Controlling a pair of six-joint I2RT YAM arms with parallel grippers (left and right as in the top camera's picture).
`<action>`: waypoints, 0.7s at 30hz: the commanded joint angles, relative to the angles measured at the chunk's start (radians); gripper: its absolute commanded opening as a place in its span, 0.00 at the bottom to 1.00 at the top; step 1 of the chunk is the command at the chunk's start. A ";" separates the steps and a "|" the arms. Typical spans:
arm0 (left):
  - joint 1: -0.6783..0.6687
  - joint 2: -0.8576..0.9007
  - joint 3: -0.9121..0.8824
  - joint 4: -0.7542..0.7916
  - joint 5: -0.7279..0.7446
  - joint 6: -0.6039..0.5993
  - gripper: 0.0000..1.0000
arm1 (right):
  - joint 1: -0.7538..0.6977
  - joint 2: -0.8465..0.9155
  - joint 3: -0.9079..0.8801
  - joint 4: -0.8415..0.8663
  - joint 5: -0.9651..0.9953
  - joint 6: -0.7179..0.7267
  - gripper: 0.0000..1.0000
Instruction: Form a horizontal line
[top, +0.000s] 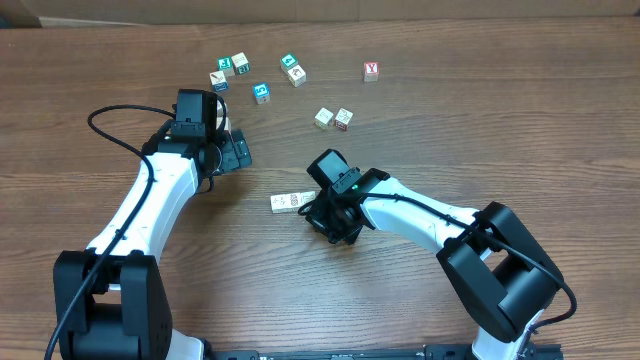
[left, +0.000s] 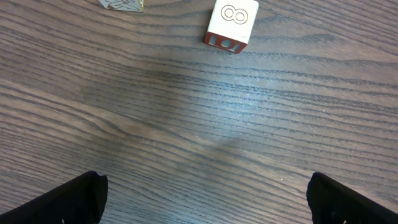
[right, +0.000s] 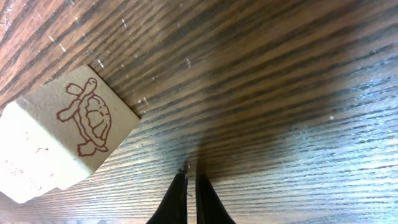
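Note:
A short row of touching white cubes (top: 286, 203) lies on the wooden table, left of my right gripper (top: 314, 212). In the right wrist view its end cube, with a red turtle drawing (right: 68, 137), sits up and left of my right gripper (right: 191, 177), which is shut on nothing and does not touch it. A cube with a red Y (top: 371, 71) stands alone at the back, just right of the middle. My left gripper (top: 240, 152) is open over bare wood, its dark fingers (left: 68, 200) wide apart. Ahead of it stands a white cube marked 8 (left: 231, 23).
Loose cubes with teal and blue faces (top: 232, 68) (top: 261, 92) (top: 292, 68) are scattered at the back. Two more cubes (top: 333, 118) sit side by side right of the left gripper. The corner of another cube (left: 121, 4) shows at the top of the left wrist view.

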 joint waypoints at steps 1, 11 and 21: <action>0.000 -0.018 0.011 0.000 -0.013 0.010 1.00 | 0.006 0.020 -0.021 -0.002 0.025 -0.004 0.04; 0.000 -0.018 0.011 0.001 -0.013 0.010 1.00 | 0.006 0.020 -0.021 0.037 0.050 -0.004 0.04; 0.000 -0.018 0.011 0.000 -0.012 0.010 1.00 | 0.007 0.020 -0.021 0.071 0.100 -0.004 0.04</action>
